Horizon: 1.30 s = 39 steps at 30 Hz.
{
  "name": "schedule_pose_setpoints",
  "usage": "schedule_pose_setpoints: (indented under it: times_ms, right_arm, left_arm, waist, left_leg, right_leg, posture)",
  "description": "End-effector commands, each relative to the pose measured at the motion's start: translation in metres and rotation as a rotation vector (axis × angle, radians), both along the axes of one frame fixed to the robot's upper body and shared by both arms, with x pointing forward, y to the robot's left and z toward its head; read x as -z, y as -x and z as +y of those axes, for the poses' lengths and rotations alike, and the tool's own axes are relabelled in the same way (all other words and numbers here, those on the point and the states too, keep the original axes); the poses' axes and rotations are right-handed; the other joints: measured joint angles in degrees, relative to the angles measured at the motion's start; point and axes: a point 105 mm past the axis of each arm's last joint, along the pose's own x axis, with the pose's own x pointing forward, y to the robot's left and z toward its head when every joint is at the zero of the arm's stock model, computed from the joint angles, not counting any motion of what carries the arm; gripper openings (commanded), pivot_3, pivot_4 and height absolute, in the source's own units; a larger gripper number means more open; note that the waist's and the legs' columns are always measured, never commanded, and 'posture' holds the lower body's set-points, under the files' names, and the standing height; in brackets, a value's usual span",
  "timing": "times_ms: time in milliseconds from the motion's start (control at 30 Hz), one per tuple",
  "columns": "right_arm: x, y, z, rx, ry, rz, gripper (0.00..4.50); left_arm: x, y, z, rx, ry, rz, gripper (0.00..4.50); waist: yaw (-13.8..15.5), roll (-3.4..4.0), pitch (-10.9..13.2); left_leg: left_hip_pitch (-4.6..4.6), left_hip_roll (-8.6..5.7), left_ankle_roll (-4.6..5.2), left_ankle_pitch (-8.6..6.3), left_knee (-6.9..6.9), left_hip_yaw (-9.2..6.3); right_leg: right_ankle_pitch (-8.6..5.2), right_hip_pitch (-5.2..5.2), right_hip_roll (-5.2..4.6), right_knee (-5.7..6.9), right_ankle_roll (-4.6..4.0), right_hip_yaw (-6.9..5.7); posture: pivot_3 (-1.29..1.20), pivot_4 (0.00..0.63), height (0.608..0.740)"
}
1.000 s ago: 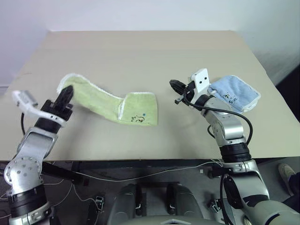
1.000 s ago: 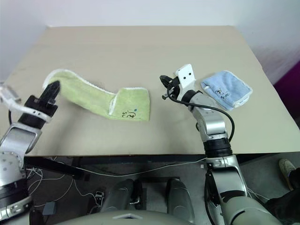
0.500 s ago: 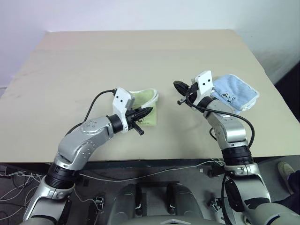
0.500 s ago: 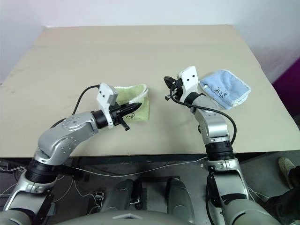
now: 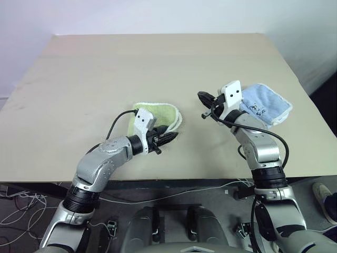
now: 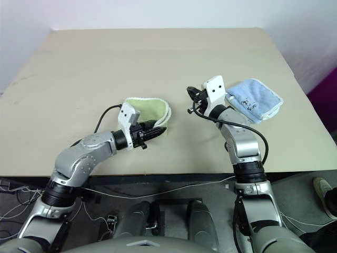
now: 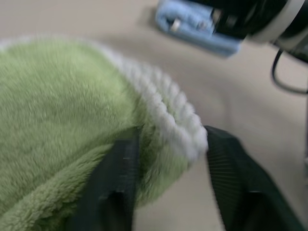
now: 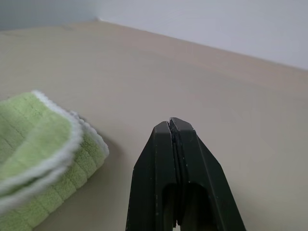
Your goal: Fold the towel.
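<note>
Close-up of a light-green terry towel (image 7: 62,120) with white stitched edging, its folded corner lying between the two black fingers (image 7: 120,185) of the left gripper (image 7: 173,159), which stand apart on either side of it. A tan table (image 7: 250,110) lies behind, with a light-blue cloth (image 7: 197,26) blurred beyond.
</note>
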Motion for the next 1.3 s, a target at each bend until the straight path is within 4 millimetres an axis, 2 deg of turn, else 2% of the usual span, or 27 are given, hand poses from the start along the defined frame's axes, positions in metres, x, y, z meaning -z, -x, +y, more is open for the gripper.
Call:
schedule_pose_setpoints:
  times_ms: [33, 100, 133, 200, 267, 333, 400, 567, 767, 900, 1000, 1067, 1167, 1300]
  right_arm:
    - [-0.018, 0.005, 0.002, -0.013, -0.005, -0.064, 0.00]
    - [-0.019, 0.006, 0.005, -0.025, -0.004, -0.065, 0.00]
    - [-0.020, 0.007, 0.008, -0.038, -0.004, -0.064, 0.00]
    - [-0.021, 0.008, 0.013, -0.062, -0.009, -0.061, 0.00]
    - [-0.020, 0.010, 0.020, -0.091, -0.016, -0.053, 0.00]
    - [-0.016, 0.013, 0.037, -0.151, -0.015, -0.034, 0.00]
    - [-0.013, 0.016, 0.050, -0.194, -0.016, -0.018, 0.00]
    - [0.006, 0.023, 0.083, -0.285, -0.024, 0.058, 0.00]
    - [0.038, 0.024, 0.099, -0.306, -0.014, 0.170, 0.00]
    - [0.073, 0.025, 0.100, -0.290, 0.048, 0.264, 0.00]
    - [0.089, 0.024, 0.098, -0.272, 0.065, 0.309, 0.00]
    - [0.095, 0.025, 0.096, -0.264, 0.072, 0.320, 0.00]
    - [0.092, 0.026, 0.095, -0.263, 0.060, 0.304, 0.00]
    - [0.061, 0.027, 0.090, -0.273, -0.008, 0.193, 0.00]
  left_arm:
    - [-0.024, 0.008, 0.011, 0.001, 0.086, -0.052, 3.52]
    - [-0.033, 0.008, 0.027, -0.050, 0.108, -0.082, 4.24]
    - [-0.041, 0.002, 0.042, -0.120, 0.126, -0.105, 4.49]
    - [-0.050, -0.008, 0.065, -0.229, 0.133, -0.145, 4.49]
    - [-0.050, -0.019, 0.083, -0.329, 0.073, -0.177, 4.49]
    - [-0.045, -0.031, 0.099, -0.421, 0.015, -0.202, 4.49]
    - [-0.043, -0.036, 0.103, -0.450, 0.010, -0.214, 3.89]
    - [-0.030, -0.037, 0.082, -0.374, 0.007, -0.204, 2.15]
    - [-0.001, -0.036, 0.073, -0.318, -0.054, -0.140, 0.04]
    - [0.040, -0.037, 0.074, -0.315, -0.176, -0.047, 0.04]
    - [0.063, -0.038, 0.080, -0.323, -0.258, -0.010, 0.04]
    - [0.070, -0.037, 0.082, -0.323, -0.271, -0.001, 0.04]
    - [0.060, -0.036, 0.079, -0.318, -0.198, -0.018, 0.04]
    - [0.013, -0.033, 0.084, -0.352, 0.109, -0.047, 0.04]
  waist:
    - [-0.02, 0.00, 0.00]
    - [-0.02, 0.00, 0.00]
    - [-0.03, 0.00, 0.00]
    - [-0.03, 0.00, 0.00]
    - [-0.02, 0.00, 0.00]
    - [0.07, 0.00, 0.00]
    - [0.05, 0.00, 0.00]
    - [0.11, -0.01, 0.00]
    - [-0.04, 0.00, 0.00]
    - [-0.06, 0.00, -0.01]
    - [-0.07, 0.01, -0.03]
    - [-0.07, -0.01, -0.08]
    - [-0.07, 0.00, -0.11]
    - [-0.04, -0.03, -0.08]
  left_leg:
    - [0.00, 0.00, 0.00, 0.00, 0.00, 0.00]
    - [0.00, 0.00, 0.00, 0.00, 0.00, 0.00]
    - [0.00, 0.00, 0.00, 0.00, 0.00, 0.00]
    - [0.00, 0.01, 0.00, 0.00, 0.00, -0.01]
    - [0.00, 0.01, 0.00, 0.00, 0.00, -0.02]
    - [0.00, -0.01, 0.00, 0.00, 0.00, -0.02]
    - [0.00, -0.02, 0.01, 0.00, 0.01, -0.01]
    - [-0.02, -0.02, 0.00, 0.00, 0.01, -0.01]
    - [-0.02, -0.01, -0.01, 0.01, 0.01, -0.01]
    - [-0.02, -0.01, -0.01, 0.00, 0.01, 0.00]
    - [-0.02, -0.01, -0.01, 0.00, 0.01, 0.00]
    - [0.08, -0.01, -0.02, 0.00, 0.01, 0.00]
    - [0.21, 0.01, 0.02, -0.05, 0.00, 0.00]
    - [0.19, 0.01, -0.02, -0.03, -0.01, -0.02]
  right_leg:
    - [0.00, 0.00, 0.00, 0.00, 0.00, 0.00]
    - [0.00, 0.00, 0.00, 0.00, 0.00, 0.00]
    - [0.00, 0.00, 0.01, 0.01, 0.00, 0.00]
    - [0.00, 0.00, 0.02, 0.02, 0.00, 0.00]
    - [0.00, 0.00, 0.02, 0.02, 0.00, -0.01]
    - [0.00, 0.01, 0.02, 0.02, 0.00, -0.02]
    - [0.00, 0.02, 0.02, 0.02, 0.00, -0.03]
    - [0.00, 0.01, 0.00, 0.01, 0.00, -0.04]
    - [0.00, 0.00, 0.01, 0.02, 0.00, -0.04]
    - [0.00, 0.00, 0.01, 0.03, 0.00, -0.04]
    - [0.00, -0.01, 0.01, 0.03, 0.00, -0.04]
    - [0.00, 0.07, 0.01, 0.03, 0.00, -0.04]
    - [0.00, 0.15, -0.01, 0.03, -0.01, -0.03]
    - [0.00, 0.14, -0.17, 0.03, -0.01, -0.01]
  posture:
    - [0.00, 0.150, 0.740]
    - [0.00, 0.150, 0.740]
    - [0.00, 0.150, 0.740]
    - [0.00, 0.150, 0.740]
    - [0.00, 0.150, 0.740]
    - [0.00, 0.150, 0.740]
    - [0.00, 0.150, 0.740]
    - [0.00, 0.150, 0.740]
    - [0.00, 0.150, 0.740]
    - [0.00, 0.150, 0.740]
    - [0.00, 0.150, 0.740]
    - [0.00, 0.150, 0.740]
    - [0.00, 0.150, 0.740]
    - [0.00, 0.150, 0.740]
